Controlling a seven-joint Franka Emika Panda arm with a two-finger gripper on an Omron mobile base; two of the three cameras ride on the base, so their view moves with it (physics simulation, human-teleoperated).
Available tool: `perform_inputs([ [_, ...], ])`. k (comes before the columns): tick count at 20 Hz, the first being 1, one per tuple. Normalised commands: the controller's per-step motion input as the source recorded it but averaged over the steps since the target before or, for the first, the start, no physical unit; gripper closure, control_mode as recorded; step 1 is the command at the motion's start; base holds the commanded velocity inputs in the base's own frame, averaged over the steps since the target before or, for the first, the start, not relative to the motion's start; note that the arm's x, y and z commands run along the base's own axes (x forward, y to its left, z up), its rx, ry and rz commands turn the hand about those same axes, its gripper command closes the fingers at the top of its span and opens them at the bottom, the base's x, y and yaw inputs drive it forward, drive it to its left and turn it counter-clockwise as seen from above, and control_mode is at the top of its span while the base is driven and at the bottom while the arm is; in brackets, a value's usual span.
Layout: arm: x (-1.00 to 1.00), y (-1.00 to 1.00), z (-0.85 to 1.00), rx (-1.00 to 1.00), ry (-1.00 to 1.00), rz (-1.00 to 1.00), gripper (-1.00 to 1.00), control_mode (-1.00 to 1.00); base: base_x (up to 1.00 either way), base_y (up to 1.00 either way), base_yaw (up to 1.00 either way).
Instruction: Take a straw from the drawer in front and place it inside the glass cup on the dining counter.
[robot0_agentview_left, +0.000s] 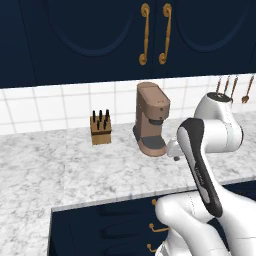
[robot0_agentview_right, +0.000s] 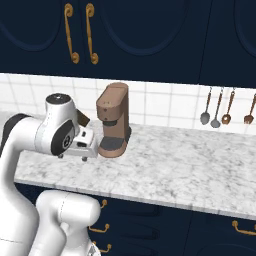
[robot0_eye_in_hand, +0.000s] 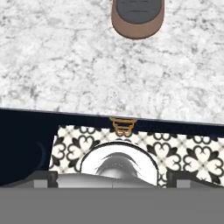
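Note:
My gripper (robot0_agentview_right: 72, 158) hangs above the floor, off the front edge of the marble counter (robot0_agentview_left: 75, 170), fingers pointing down, in front of the brown coffee machine (robot0_agentview_right: 114, 120). In the hand view its two dark tips sit far apart at the bottom corners, so the gripper (robot0_eye_in_hand: 113, 177) is open and holds nothing. Below the counter edge the navy top drawer (robot0_agentview_left: 115, 210) is shut, and its brass handle (robot0_eye_in_hand: 122, 124) shows from above. The straw, the glass cup and the dining counter are out of view.
A wooden knife block (robot0_agentview_left: 100, 129) stands at the back by the tiled wall. Several metal utensils (robot0_agentview_right: 217, 107) hang on the wall to the right. Navy upper cabinets (robot0_agentview_left: 100, 35) overhang the counter. Patterned floor tiles (robot0_eye_in_hand: 183, 151) lie below the drawer front.

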Motion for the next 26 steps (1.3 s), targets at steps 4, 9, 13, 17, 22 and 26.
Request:
perform_inputs([
  [4, -0.1, 0.0, -0.21, 0.04, 0.0, -0.01, -1.0, -1.0, 0.0, 0.0, 0.0],
  [9, -0.09, 0.0, -0.16, 0.02, 0.0, -0.01, -1.0, -1.0, 0.0, 0.0, 0.0],
  [13, -0.05, 0.0, -0.07, 0.01, 0.0, 0.0, -1.0, 1.0, -0.13, 0.0, 0.0],
  [17, 0.0, 0.0, 0.0, 0.0, 0.0, 0.0, -1.0, 1.0, -0.53, 0.0, 0.0],
  [22, 0.0, 0.0, 0.0, 0.0, 0.0, 0.0, -1.0, 1.0, -0.65, -0.11, 0.0],
  [26, 0.0, 0.0, 0.0, 0.0, 0.0, 0.0, -1.0, 1.0, -0.52, -0.31, 0.0],
])
